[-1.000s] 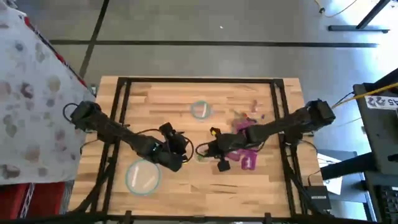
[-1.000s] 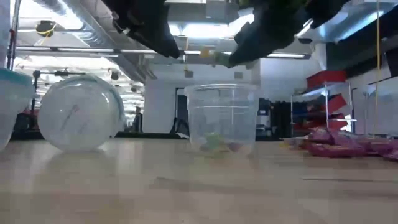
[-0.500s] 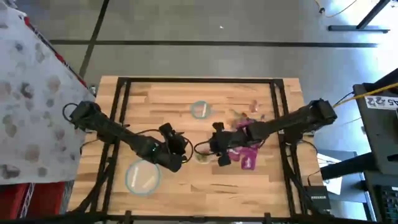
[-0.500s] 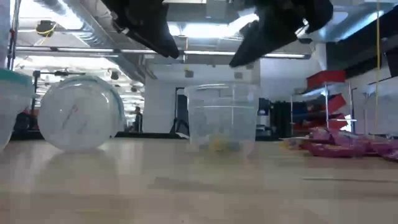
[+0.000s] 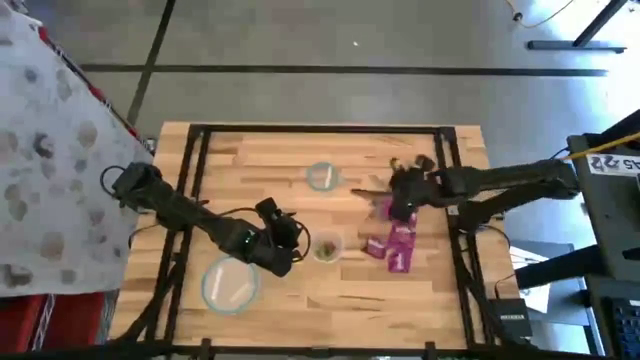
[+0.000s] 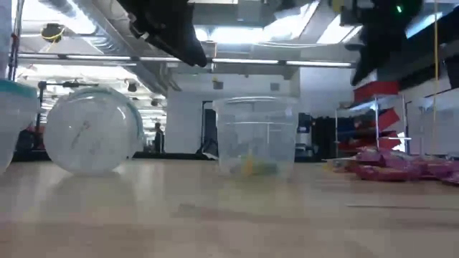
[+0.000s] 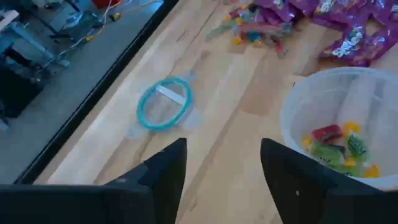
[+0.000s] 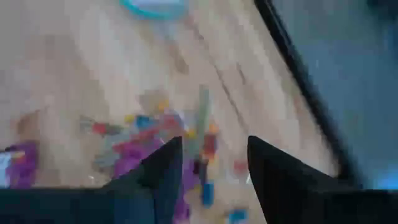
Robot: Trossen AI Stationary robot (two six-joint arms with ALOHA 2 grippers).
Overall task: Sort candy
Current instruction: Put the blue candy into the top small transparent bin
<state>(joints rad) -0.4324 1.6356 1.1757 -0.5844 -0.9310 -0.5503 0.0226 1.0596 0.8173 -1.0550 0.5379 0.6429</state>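
Your right gripper (image 5: 392,200) hangs above the far right part of the table (image 5: 260,160), fingers parted and nothing between them, over the loose scatter of small sweets. In the right wrist view those fingers (image 8: 155,171) frame a jumble of red, yellow, blue and pink pieces lying on the bare wood. Your left gripper (image 5: 288,240) waits near the middle of the table, jaws half open and empty, just beside a clear cup (image 5: 326,246). The candy (image 5: 397,243) lies mainly as a cluster of magenta-purple packets right of that cup, with thinner coloured pieces farther back toward the right gripper. The left wrist view shows the cup (image 7: 339,124) already holding several sweets: green, red and yellow. Beyond it the purple packets (image 7: 348,37) carry pale lettering too blurred to read. A small teal-rimmed bowl (image 5: 322,177) stands toward the far edge at centre, and a larger one (image 5: 230,284) sits near the front left, close by the left arm. From table height the cup (image 6: 254,136) stands clear in the middle, a round clear bowl (image 6: 92,130) on its side to the left, the packets (image 6: 401,165) off to the right. A black frame (image 5: 300,131) borders the tabletop.
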